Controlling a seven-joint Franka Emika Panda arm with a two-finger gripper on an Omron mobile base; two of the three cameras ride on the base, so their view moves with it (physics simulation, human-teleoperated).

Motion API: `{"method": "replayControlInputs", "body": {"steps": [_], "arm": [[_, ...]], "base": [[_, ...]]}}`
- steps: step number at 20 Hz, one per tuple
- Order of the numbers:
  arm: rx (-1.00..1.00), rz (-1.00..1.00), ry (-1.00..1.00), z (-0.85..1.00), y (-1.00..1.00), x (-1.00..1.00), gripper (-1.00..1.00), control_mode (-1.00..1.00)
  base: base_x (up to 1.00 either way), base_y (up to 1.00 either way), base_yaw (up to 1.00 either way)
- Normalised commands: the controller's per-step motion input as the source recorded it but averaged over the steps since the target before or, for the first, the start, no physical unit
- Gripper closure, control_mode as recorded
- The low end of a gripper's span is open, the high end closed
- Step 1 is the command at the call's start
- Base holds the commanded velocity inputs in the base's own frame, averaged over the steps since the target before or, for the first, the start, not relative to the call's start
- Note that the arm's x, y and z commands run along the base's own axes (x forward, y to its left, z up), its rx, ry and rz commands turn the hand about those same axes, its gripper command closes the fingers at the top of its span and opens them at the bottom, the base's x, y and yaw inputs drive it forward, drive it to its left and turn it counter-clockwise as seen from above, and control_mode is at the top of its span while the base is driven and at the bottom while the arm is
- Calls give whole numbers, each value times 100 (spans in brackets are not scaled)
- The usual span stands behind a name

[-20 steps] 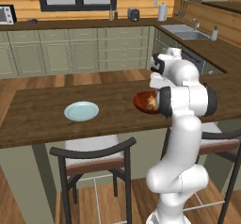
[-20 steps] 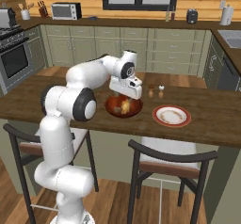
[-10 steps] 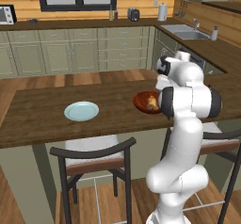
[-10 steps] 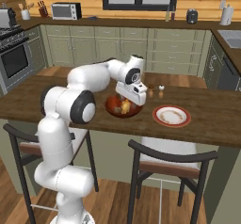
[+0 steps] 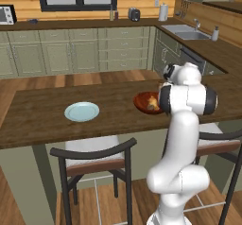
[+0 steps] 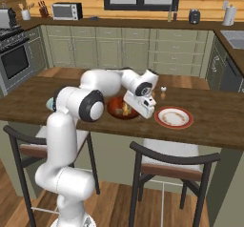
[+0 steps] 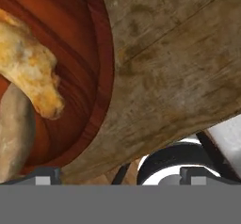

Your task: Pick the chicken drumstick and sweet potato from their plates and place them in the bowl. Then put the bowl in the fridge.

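Reddish-brown bowl (image 7: 96, 77) on wooden desk (image 7: 169, 68), holding chicken drumstick (image 7: 28, 68) and sweet potato (image 7: 14, 133). Just right of bowl, gripper (image 7: 120, 175) with jaws wide apart, holding nothing. Farther right, red-rimmed plate (image 6: 174, 118).

The bowl (image 7: 101, 72) is wide, deep and shiny red-brown. It sits upright on the brown wooden surface (image 7: 174, 77). Inside it lies the chicken drumstick (image 7: 28, 70), golden and bumpy, with its thin end pointing to about 4 o'clock in the hand view. Just beside it lies the sweet potato (image 7: 14, 133), dull and tan. The blue plate (image 5: 82, 111) is at the bowl's 9 o'clock. The red-rimmed white plate (image 6: 174, 118) is at its 3 o'clock.
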Motion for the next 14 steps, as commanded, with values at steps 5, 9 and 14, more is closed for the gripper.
{"method": "replayControlInputs", "body": {"steps": [5,9,14], "arm": [[10,2,-8,-18,-2,18,-100,-100],[6,1,-2,-31,4,41,-100,-100],[0,0,0,-34,11,48,-100,-100]], "base": [[0,0,0],[0,0,0],[0,0,0]]}}
